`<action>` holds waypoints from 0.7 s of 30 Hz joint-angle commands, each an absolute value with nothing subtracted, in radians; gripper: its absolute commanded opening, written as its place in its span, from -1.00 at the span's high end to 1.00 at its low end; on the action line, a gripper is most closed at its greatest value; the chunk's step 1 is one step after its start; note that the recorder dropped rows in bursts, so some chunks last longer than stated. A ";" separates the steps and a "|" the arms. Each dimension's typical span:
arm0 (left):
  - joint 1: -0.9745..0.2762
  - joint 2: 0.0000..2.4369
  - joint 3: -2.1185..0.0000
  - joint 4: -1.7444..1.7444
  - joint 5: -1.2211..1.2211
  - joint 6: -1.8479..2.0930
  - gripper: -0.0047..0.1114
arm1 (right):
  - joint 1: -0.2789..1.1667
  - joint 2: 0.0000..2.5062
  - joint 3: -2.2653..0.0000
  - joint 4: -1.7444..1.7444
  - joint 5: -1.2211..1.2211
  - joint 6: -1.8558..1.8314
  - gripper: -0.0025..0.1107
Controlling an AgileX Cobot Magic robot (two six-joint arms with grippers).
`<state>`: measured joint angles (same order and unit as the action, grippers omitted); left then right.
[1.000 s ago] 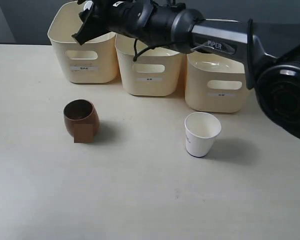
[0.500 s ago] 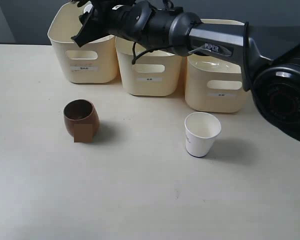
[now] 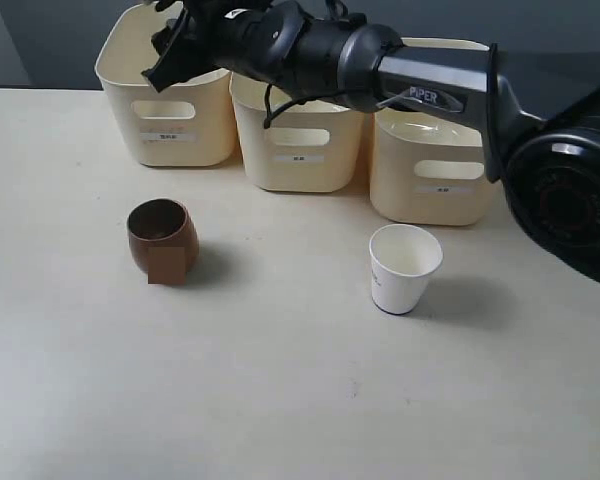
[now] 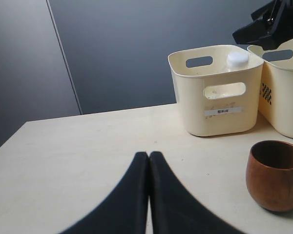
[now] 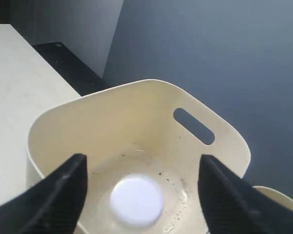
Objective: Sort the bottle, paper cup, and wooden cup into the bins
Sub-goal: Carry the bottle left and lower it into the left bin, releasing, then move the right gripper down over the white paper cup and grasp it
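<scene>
The right gripper [image 5: 139, 187] hangs over the leftmost bin [image 3: 166, 100], its jaws spread wide with nothing between them. Straight below, the bottle [image 5: 136, 200] stands upright in that bin; the wrist view shows only its white cap, blurred, and the clear body is hidden under it. From the left wrist view the cap [image 4: 238, 59] just tops the bin's rim, and the rest is lost behind the wall. In the exterior view the right arm crosses above all three bins [image 3: 300, 140] along the far edge of the bench [image 3: 300, 400], covering much of their openings, so the bottle cannot be made out there.

The left gripper [image 4: 149, 161] has its jaws pressed together, empty, well above the bench near the left edge. Only its dark fingers show, cut off by the frame, and it is out of the exterior view.

The wooden cup [image 3: 162, 240] sits upright towards the left, well in front of the bins. The paper cup [image 3: 403, 268] stands upright towards the right, before the rightmost bin; its logo is too small to read, as are the bin labels.
</scene>
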<state>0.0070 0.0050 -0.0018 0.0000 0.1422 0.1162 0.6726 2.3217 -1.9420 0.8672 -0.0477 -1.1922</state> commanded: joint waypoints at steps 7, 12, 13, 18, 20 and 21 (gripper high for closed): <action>0.007 0.000 0.000 0.000 0.135 0.114 0.92 | 0.668 2.320 -1.950 0.919 -0.061 -1.193 -0.17; 0.007 0.000 0.000 0.000 0.135 0.114 0.92 | 0.675 2.294 -1.950 0.926 -0.031 -1.193 -0.17; 0.007 0.000 0.000 0.000 0.135 0.114 0.92 | 0.680 2.284 -1.950 0.926 -0.014 -1.193 -0.17; 0.007 0.000 0.000 0.000 0.135 0.114 0.92 | 0.698 2.190 -1.947 0.917 0.121 -1.196 -0.17; 0.007 0.000 0.000 0.000 0.135 0.114 0.92 | 0.699 2.142 -1.947 0.888 0.214 -1.188 -0.17; 0.007 0.000 0.000 0.000 0.135 0.114 0.92 | 0.699 2.123 -1.941 0.870 0.254 -1.169 -0.17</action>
<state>0.0070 0.0050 -0.0018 0.0000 0.1422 0.1162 0.6978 2.1868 -1.9436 0.9110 0.1549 -1.1922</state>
